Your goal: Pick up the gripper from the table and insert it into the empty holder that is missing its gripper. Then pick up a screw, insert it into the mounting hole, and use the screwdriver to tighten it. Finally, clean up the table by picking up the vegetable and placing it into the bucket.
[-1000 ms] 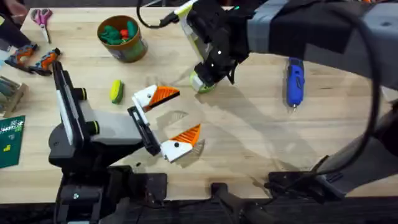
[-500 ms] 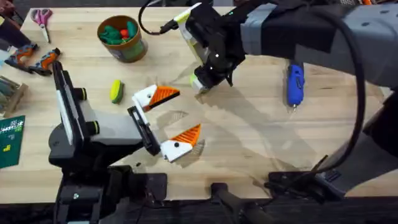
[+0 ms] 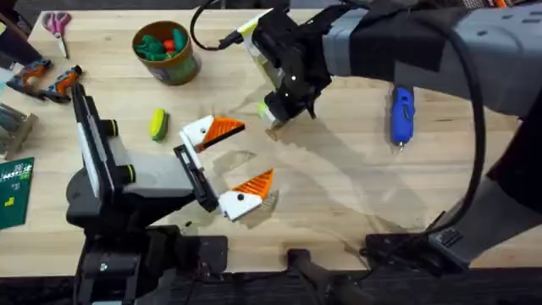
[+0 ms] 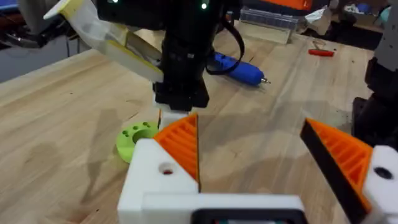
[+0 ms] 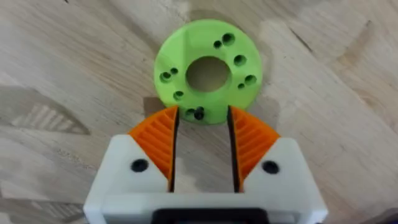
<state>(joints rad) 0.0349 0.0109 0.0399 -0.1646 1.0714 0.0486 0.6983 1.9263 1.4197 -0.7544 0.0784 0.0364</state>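
Note:
My right gripper [image 5: 202,118] hangs just over a flat green ring with holes [image 5: 208,68], near the middle of the table [image 3: 339,182]. Its orange fingers [image 5: 158,140] stand open by a narrow gap at the ring's near edge. A small dark screw [image 5: 198,114] sits in a hole there, between the fingertips. My left gripper [image 3: 230,163] rests wide open near the front, holding nothing. The blue screwdriver [image 3: 400,110] lies at the right. The yellow-green vegetable [image 3: 158,124] lies left of centre, and the bucket [image 3: 165,51] stands behind it. The loose gripper and the holder are out of view.
Orange-handled pliers [image 3: 47,80], pink scissors [image 3: 58,24] and a green board [image 3: 13,191] lie along the left edge. The right arm [image 3: 398,42] spans the far right of the table above the screwdriver. Bare wood lies at the front right.
The right gripper has edged slightly to the front and left over the green ring, covering more of it. The left arm has not moved.

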